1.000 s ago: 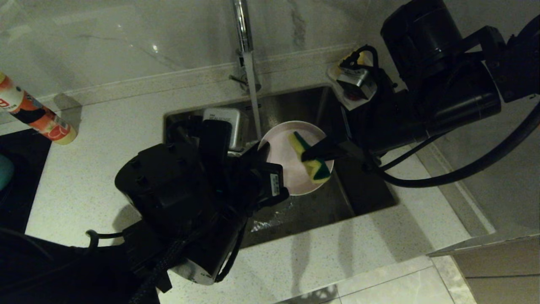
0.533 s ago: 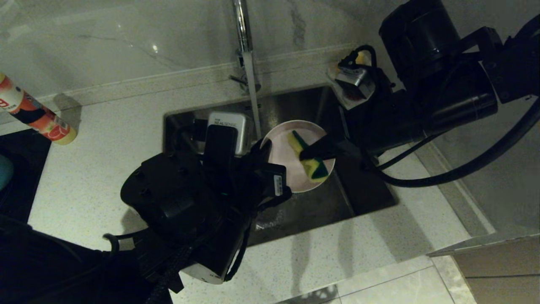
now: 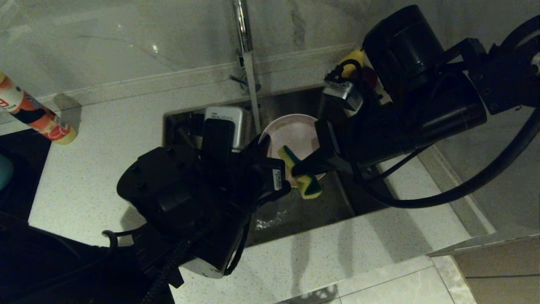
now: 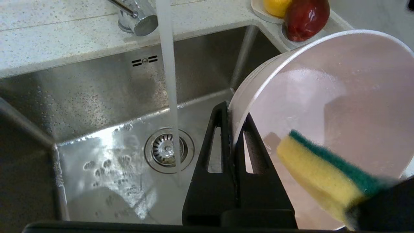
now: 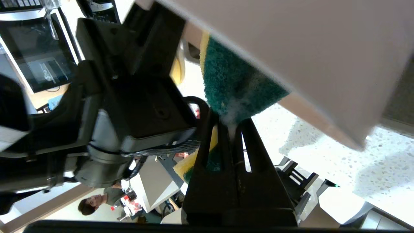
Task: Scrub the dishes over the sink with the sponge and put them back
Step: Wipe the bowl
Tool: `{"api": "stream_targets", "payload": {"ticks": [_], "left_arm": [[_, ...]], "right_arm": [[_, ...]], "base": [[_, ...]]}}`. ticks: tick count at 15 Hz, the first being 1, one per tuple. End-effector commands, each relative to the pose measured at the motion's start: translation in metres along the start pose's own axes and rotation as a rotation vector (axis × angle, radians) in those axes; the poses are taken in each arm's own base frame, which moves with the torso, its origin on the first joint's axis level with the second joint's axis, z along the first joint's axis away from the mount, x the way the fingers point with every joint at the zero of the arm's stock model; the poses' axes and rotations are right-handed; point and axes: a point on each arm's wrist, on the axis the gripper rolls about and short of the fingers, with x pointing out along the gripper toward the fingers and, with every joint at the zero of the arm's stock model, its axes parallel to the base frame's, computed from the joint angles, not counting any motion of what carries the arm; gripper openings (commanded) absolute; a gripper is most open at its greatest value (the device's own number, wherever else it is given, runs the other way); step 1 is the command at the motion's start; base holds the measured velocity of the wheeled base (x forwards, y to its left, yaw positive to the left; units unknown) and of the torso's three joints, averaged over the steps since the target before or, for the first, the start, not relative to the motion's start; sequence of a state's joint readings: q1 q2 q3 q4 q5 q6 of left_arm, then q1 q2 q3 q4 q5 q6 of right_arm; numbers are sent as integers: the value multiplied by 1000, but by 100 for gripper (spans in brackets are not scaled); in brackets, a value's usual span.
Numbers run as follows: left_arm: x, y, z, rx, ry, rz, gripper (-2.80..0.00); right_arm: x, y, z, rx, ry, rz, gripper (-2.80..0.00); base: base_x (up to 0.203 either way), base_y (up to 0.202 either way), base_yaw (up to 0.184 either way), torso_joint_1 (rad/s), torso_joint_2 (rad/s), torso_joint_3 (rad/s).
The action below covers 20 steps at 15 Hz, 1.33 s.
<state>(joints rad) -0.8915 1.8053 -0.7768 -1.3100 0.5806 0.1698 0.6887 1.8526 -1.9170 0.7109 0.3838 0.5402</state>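
My left gripper (image 3: 262, 145) is shut on the rim of the pale pink bowl (image 3: 291, 135), holding it tilted above the steel sink (image 3: 295, 211). In the left wrist view one finger sits inside the pink bowl (image 4: 339, 97) and one outside, at the left gripper (image 4: 231, 111). My right gripper (image 3: 297, 169) is shut on the sponge (image 3: 306, 179), green face on yellow foam, and presses it against the bowl's lower edge. The right wrist view shows the sponge's green face (image 5: 233, 84) above the right gripper (image 5: 231, 124). The yellow and blue bowls are out of view.
Water runs from the chrome tap (image 3: 242, 33) past the bowl to the drain strainer (image 4: 168, 149). A white dish with a lemon and a red fruit (image 4: 299, 14) sits at the sink's far right corner. An orange bottle (image 3: 31, 112) stands on the left countertop.
The right gripper has dragged the sponge from the middle of the bowl down towards its lower rim, near the left gripper. The bowl has shifted slightly back and left.
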Motion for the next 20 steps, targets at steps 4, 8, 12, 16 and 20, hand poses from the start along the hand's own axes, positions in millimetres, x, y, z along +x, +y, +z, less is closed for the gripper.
{"api": "stream_targets", "payload": {"ticks": [4,8,12,16,20], "left_arm": [[0,3,7,-12,-16,26,-280],[0,4,6,-14,-10,42,-280],[1,4,10,-14,-21,44,-280],[1,4,12,-20,-27,44,-280],[0,5,13,-21,-30,45,-280]], "right_arm": [[-19,-1,3,34,-38,-3,-280],[-41,3,5,25,-96,16,-280],[-49,8,6,7,-128,37,-280],[-47,15,2,-10,-115,57,-280],[-46,13,3,-3,-113,46,-280]], "base": [[0,0,0,0,0,0],[0,0,0,0,0,0],[0,0,0,0,0,0],[0,0,0,0,0,0],[0,0,0,0,0,0]]}}
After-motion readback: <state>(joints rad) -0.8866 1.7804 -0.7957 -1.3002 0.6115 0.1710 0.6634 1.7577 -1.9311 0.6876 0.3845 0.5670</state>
